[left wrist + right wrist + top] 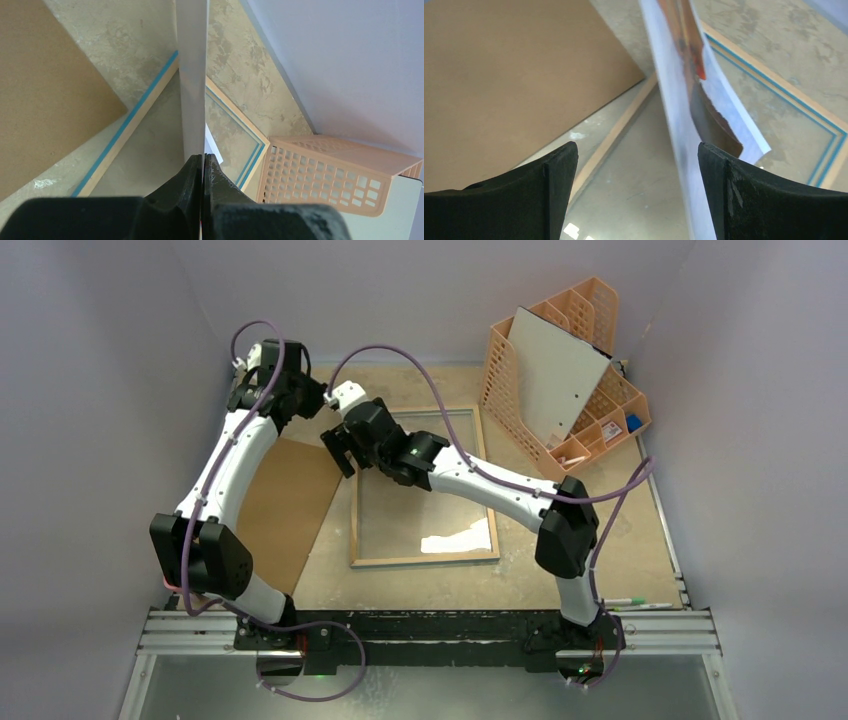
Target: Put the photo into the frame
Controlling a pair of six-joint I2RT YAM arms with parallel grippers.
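The left tool (202,161) was pressed together, pinching the edge of the large paper photo (192,75) of an orange and red hot-air balloon against pale sky. The sheet stood almost edge-on and stretched away from those black fingers. The right tool (636,152) was spread wide and gripped nothing. The photo (684,100) passed through the gap between its fingers, close to the finger on the right of that view; whether it touched that finger could not be told. Below the sheet, the large thin rectangular frame (425,560), with its light wood rim, blue edge and clear glass pane, lay flat on the mottled beige desk (620,550). The photo's lower corner hung over the glass. A plain brown hardboard backing (285,500) lay just left of the frame. At the far right stood an orange lattice organiser (600,310), with a grey-white board (555,375) leaning in it.
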